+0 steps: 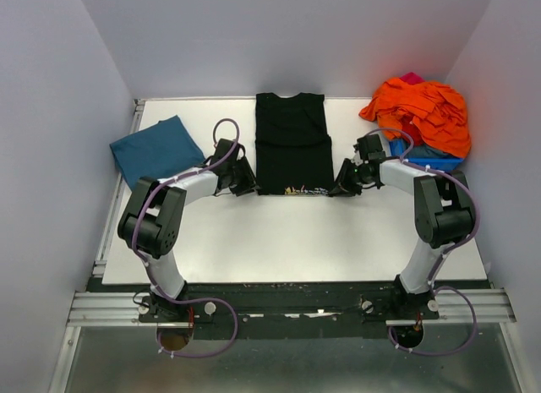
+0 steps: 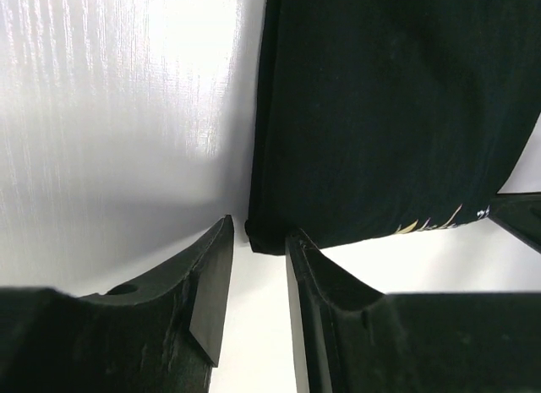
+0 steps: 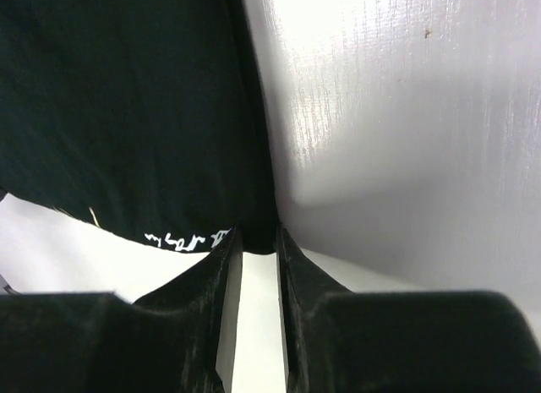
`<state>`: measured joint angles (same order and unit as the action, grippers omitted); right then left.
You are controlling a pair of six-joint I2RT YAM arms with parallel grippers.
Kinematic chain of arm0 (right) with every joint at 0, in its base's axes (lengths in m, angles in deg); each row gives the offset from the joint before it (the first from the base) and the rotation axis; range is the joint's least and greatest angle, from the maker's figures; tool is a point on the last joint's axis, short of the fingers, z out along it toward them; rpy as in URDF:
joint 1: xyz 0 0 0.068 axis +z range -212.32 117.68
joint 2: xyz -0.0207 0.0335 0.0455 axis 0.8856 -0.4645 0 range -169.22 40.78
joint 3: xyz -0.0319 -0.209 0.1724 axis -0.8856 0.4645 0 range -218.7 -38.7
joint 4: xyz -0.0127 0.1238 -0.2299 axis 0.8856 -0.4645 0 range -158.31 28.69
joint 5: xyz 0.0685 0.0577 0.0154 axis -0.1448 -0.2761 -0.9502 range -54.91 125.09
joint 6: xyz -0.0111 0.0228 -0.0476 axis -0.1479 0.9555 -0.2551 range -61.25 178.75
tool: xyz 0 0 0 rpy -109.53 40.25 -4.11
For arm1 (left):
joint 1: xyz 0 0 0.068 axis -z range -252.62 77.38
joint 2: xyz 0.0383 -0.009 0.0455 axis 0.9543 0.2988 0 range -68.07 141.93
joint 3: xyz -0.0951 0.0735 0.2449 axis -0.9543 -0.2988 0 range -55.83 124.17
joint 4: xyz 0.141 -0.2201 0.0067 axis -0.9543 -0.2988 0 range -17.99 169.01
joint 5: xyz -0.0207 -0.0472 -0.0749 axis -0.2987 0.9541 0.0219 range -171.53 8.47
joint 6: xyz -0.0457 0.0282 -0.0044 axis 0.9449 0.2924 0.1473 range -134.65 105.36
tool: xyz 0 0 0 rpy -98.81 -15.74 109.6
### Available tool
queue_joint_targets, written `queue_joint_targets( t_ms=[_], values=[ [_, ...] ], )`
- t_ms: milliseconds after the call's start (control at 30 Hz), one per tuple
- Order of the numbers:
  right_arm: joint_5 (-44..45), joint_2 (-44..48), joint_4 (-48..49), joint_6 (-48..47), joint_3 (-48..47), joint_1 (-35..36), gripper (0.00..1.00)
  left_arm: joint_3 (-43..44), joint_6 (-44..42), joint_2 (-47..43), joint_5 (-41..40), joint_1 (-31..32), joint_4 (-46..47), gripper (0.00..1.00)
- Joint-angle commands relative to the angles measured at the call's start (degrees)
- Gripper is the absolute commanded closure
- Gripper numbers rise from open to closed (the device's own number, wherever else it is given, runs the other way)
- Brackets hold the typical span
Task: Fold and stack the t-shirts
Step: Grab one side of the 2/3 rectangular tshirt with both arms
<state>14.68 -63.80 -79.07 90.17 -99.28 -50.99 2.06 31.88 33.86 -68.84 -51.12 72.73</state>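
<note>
A black t-shirt [image 1: 292, 144] lies folded flat in the middle of the white table [image 1: 296, 241], with a bit of print showing at its near hem. My left gripper [image 1: 245, 183] is low at the shirt's near left corner. In the left wrist view that corner [image 2: 266, 237] sits between the fingertips, and the jaws [image 2: 259, 228] still stand apart with a gap on the left side. My right gripper [image 1: 342, 183] is at the near right corner, and there the jaws [image 3: 259, 234] are narrow and closing on the cloth [image 3: 127, 106]. A teal-blue t-shirt [image 1: 156, 148] lies folded at the far left.
A heap of orange cloth [image 1: 423, 110] rests on a small blue bin [image 1: 427, 161] at the far right corner. White walls close in the table at the back and on both sides. A metal rail [image 1: 114, 215] runs along the left edge.
</note>
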Motion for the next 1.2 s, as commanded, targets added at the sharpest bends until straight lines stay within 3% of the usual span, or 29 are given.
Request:
queue_joint_targets(
  t_ms=[0, 267, 367, 567, 633, 767, 933, 1167],
  values=[
    [1.8, -1.6, 0.4, -0.9, -0.8, 0.6, 0.71, -0.6, -0.6, 1.0, 1.2, 0.3, 1.0, 0.57],
    [3.8, 1.0, -0.9, -1.4, -0.6, 0.6, 0.99, -0.8, 0.2, 2.6, 4.3, 0.9, 3.4, 0.63],
    [5.6, 3.3, -1.2, -1.2, 0.5, 0.6, 0.99, -1.1, -0.3, 1.8, 3.0, 1.3, 2.3, 0.57],
    [5.9, 6.5, 0.2, -0.9, 4.3, 0.6, 0.99, -2.1, 0.5, 1.3, 4.8, 1.4, 3.6, 0.59],
    [5.4, 6.5, 0.6, -0.7, 5.1, 0.7, 0.99, -1.9, 0.9, 2.3, 5.9, 2.0, 5.2, 0.68],
    [5.1, 8.0, 1.0, -0.7, 6.7, 0.8, 0.99, -0.8, 0.2, 3.1, 6.1, 2.1, 4.7, 1.00],
    [3.3, 13.2, -0.8, -2.7, 9.4, 1.2, 0.99, -3.4, -1.6, -3.7, 3.1, 2.3, 0.6, 1.00],
    [1.4, 28.1, -6.8, -4.4, 14.9, 1.4, 0.99, -8.7, -5.6, -16.7, 1.0, 2.9, -8.7, 1.00]
  ],
)
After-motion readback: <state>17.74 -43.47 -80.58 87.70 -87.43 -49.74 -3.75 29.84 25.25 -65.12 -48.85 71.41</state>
